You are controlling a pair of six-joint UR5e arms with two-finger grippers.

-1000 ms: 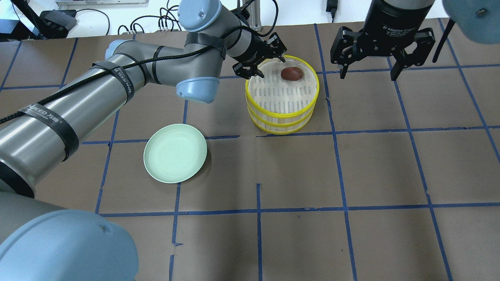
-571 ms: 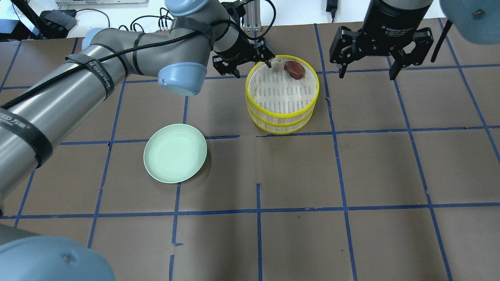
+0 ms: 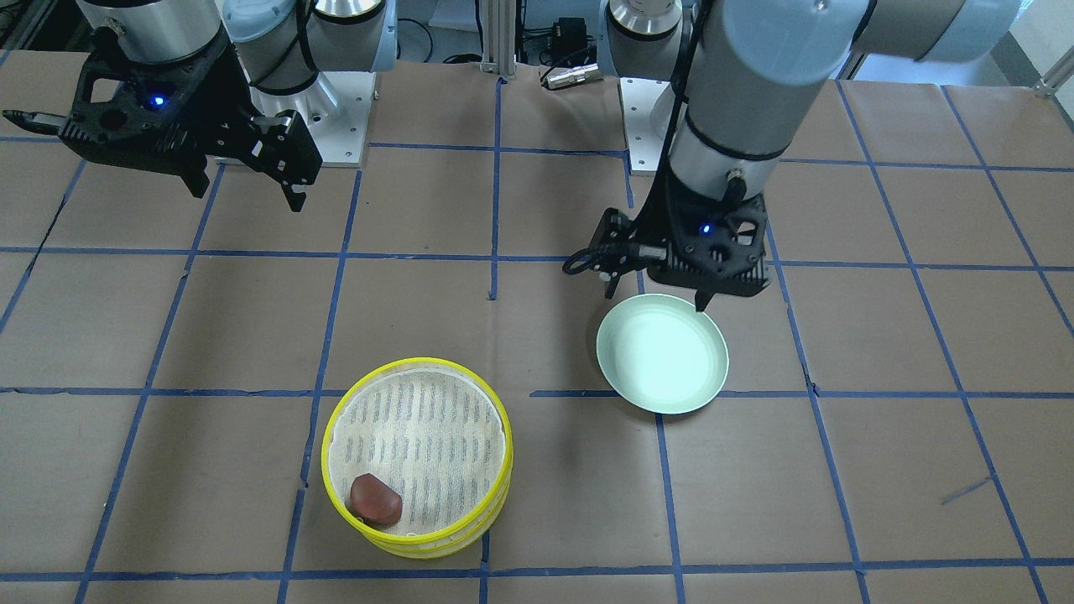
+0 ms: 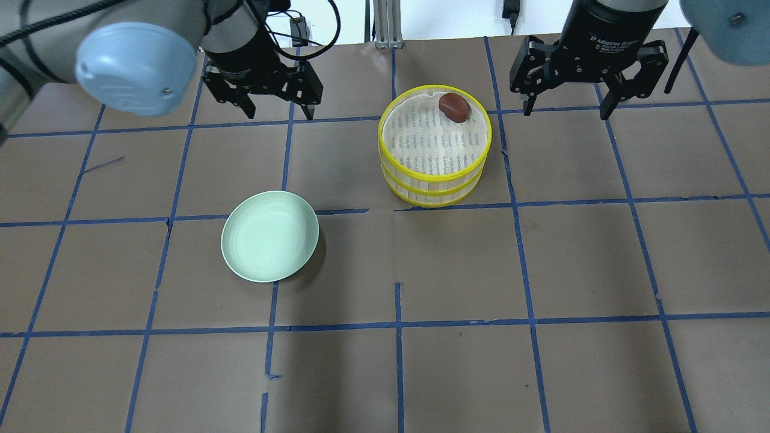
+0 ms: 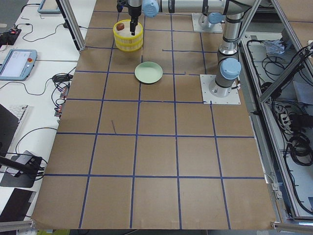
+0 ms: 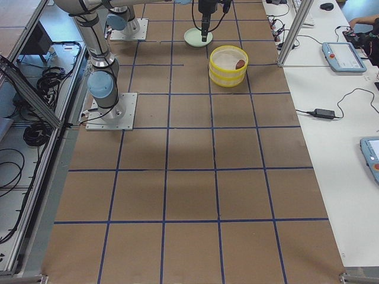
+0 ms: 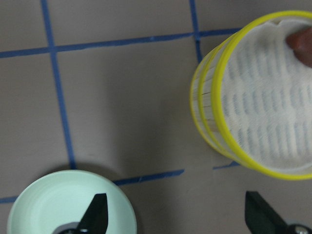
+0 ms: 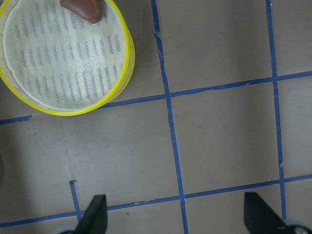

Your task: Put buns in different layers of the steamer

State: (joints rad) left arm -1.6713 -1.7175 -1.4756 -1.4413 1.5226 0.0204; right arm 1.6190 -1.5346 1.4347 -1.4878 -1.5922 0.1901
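yellow-rimmed round steamer trays (image 4: 434,180): 2, stacked on brown worktop (image 4: 541,258) | dark reddish-brown oval bun (image 4: 455,107): 1, in top tray, by rim | pale green plate (image 4: 269,236): 1 | left end effector (image 4: 280,114): spread wide, holding nothing | right end effector (image 4: 565,113): spread wide, holding nothing

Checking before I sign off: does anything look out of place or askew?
Only slightly: the reddish-brown bun lies at the very edge of the top steamer tray, against its yellow rim, not centred. Stacking looks square; nothing is spilled.
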